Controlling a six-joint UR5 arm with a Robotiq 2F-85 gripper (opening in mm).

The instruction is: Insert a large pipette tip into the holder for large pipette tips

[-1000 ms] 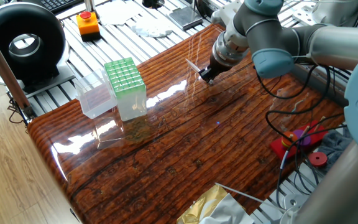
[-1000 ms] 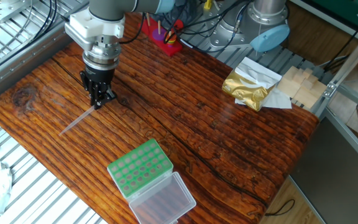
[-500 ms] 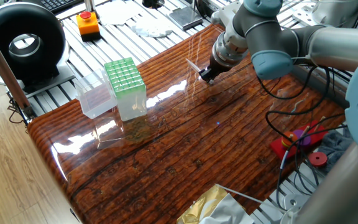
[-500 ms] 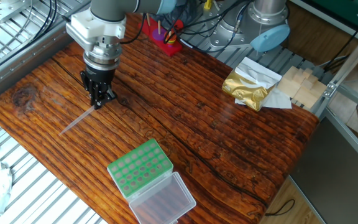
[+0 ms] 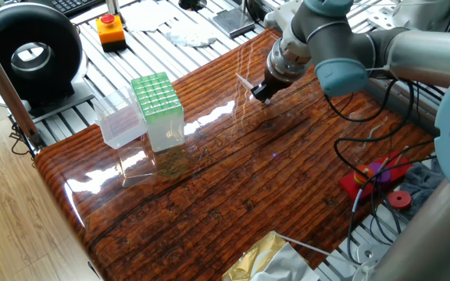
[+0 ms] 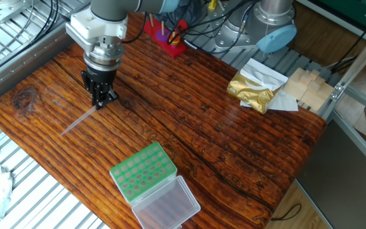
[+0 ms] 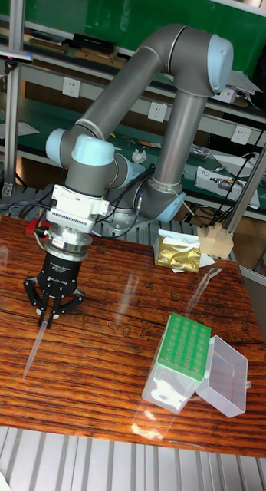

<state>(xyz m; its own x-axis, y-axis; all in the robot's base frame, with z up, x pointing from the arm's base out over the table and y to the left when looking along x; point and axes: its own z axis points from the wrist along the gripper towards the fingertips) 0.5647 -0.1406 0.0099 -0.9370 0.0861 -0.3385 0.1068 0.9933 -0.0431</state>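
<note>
Pipette tip (image 6: 78,121) pinched at its wide end by the gripper (image 6: 99,102), upper left; holder (image 6: 143,170), lower centre, awaits insertion.

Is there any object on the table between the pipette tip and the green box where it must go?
Nothing visible. The gripper holds the pipette tip, and only bare wood lies between it and the open green box. The gold packet sits far aside.

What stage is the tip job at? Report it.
Done: the tool has closed on the wide end of the pipette tip. In hand: the tip slants down to the table, its point apparently at the wood. Left: carrying it to the green-topped box, whose lid hangs open, and inserting it.
</note>
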